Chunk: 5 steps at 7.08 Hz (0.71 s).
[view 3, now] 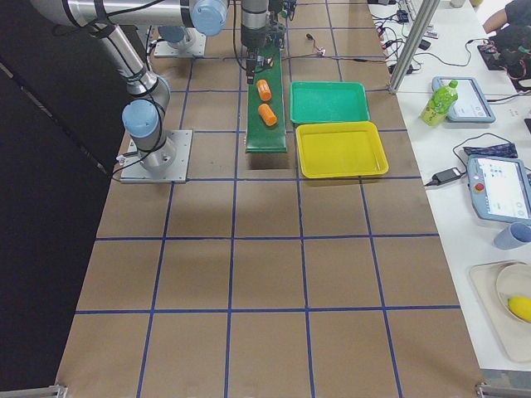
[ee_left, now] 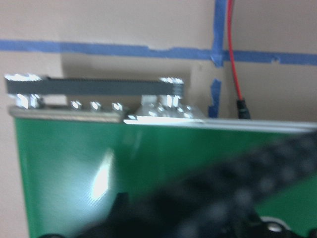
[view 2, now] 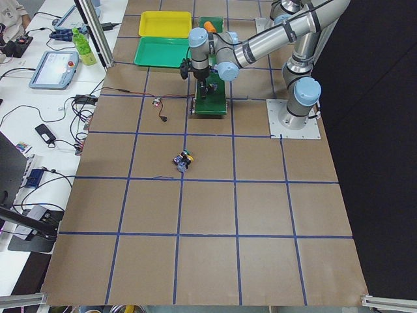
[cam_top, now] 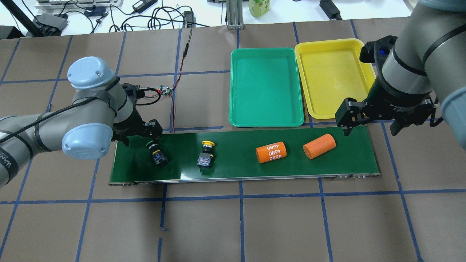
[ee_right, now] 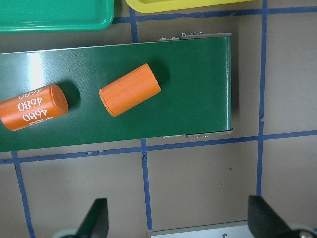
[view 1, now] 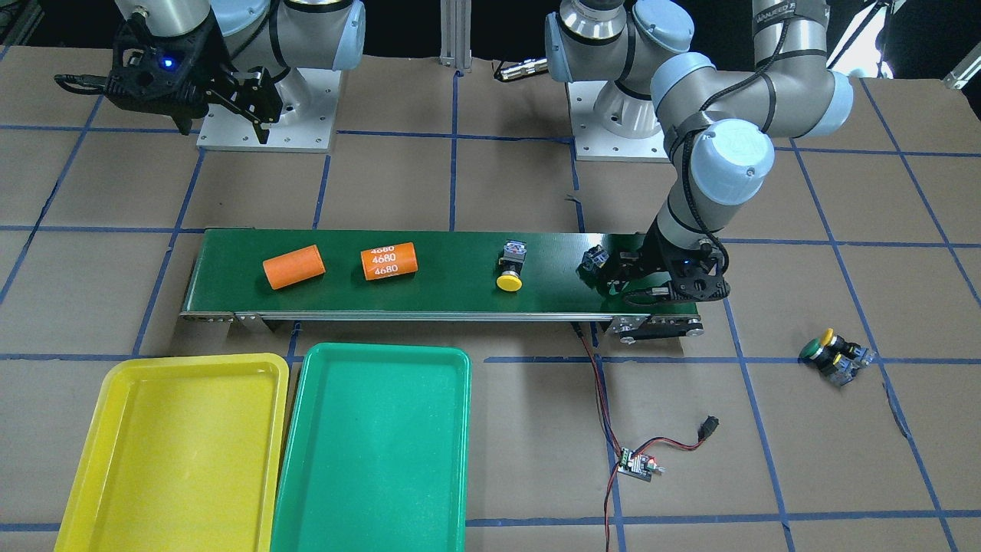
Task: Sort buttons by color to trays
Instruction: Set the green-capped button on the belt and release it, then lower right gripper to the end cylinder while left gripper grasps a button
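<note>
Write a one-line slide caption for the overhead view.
Left tool at a button on the belt, near a yellow button and two orange cylinders; green tray and yellow tray empty; right tool open.

Left wrist view: blurred throughout. An out-of-focus black shape covers the lower right part of the conveyor belt.

Button at the left gripper: jaw contact cannot be determined.

Yellow tray and green tray: ends far from the robot are cut off by the front view's edge.
</note>
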Each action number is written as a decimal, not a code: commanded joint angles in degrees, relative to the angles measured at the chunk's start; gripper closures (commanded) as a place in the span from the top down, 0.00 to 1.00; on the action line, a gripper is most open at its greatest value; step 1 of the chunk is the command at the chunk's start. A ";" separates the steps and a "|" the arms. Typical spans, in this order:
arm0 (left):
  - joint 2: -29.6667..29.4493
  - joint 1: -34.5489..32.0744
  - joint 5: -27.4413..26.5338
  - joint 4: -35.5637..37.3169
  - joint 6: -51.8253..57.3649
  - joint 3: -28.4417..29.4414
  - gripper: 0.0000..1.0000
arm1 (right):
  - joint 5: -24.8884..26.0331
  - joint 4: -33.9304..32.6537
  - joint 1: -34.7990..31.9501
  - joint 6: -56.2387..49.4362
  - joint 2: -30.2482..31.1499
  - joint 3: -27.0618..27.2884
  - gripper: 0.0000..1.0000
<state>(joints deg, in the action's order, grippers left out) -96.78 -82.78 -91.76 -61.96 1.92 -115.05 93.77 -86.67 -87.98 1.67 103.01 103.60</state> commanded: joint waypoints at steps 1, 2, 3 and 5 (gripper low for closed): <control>0.19 4.72 1.49 -7.71 1.85 7.26 1.00 | -0.34 0.44 -0.09 0.09 0.52 0.28 1.00; -2.07 10.83 1.41 -8.35 12.65 9.56 1.00 | -0.42 2.10 -0.35 0.09 2.44 0.37 1.00; -5.14 18.11 1.67 -7.66 23.63 10.63 1.00 | -0.51 4.64 -0.26 0.09 4.29 0.55 1.00; -11.12 25.63 1.50 -0.04 42.31 12.04 1.00 | -0.86 4.58 -0.26 0.00 4.48 0.55 1.00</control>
<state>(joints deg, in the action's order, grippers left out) -104.34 -61.81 -90.18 -65.84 33.43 -103.94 93.14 -82.26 -88.28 1.74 107.20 104.15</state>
